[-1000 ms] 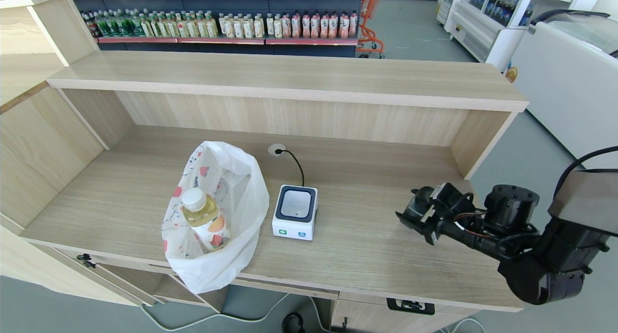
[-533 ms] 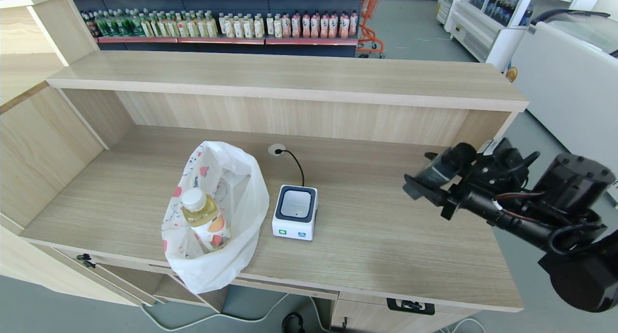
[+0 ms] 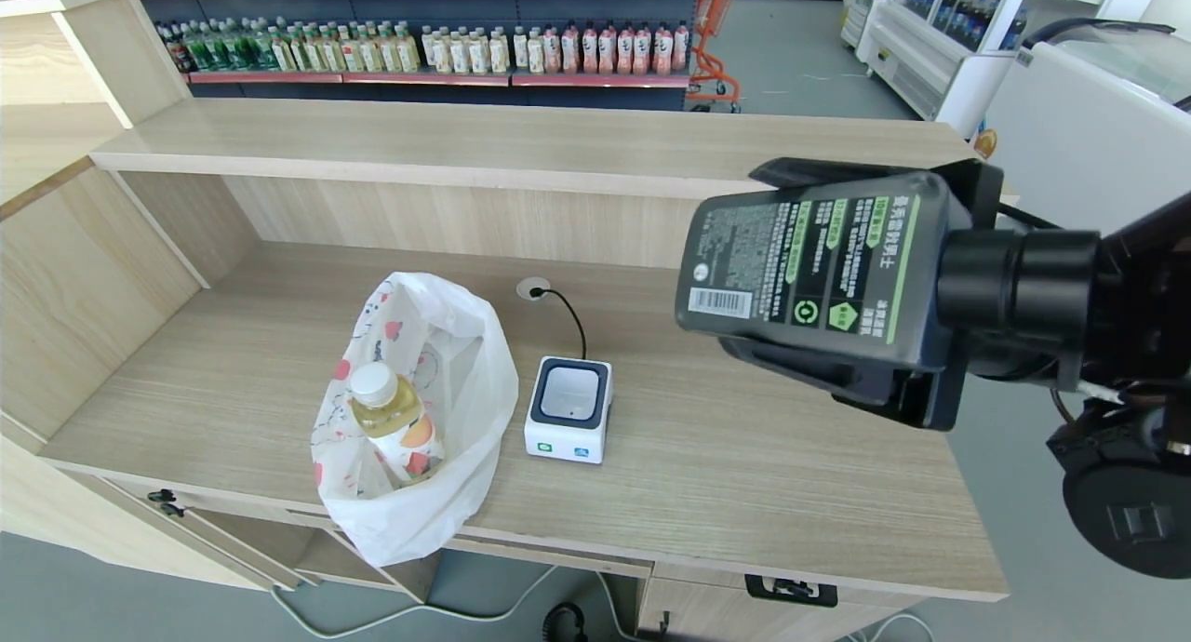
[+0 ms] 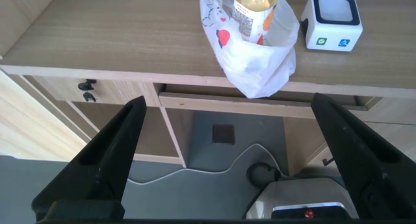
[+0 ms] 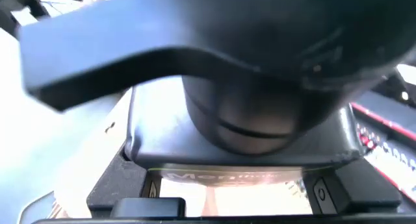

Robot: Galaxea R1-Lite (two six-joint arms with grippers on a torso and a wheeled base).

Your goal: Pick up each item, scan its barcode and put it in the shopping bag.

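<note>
The dark grey flat-sided bottle is in the air on the right side of the wooden checkout counter, clear of its top and near the head camera. It lies on its side, with the printed back label and its barcode facing up toward that camera. The right gripper holds it, one black finger along the upper edge and the other along the lower edge, both jaws clamped against the bottle's sides. In the right wrist view the dark body of the bottle sits right against the lens between the fingers.

To the left of the bottle and lower, the white barcode scanner stands on the counter with its dark-framed window facing up. A black cable runs from it to a round grommet in the counter top. Just beside the scanner, on its left, the white plastic shopping bag with red prints stands open at the front edge and droops over it. Inside is a drink bottle with a white cap.

The left gripper hangs in front of the counter, higher than its top, with its jaws wide apart and nothing between them.

Behind the counter, shelves carry rows of bottled drinks, and chest freezers stand to the right.
</note>
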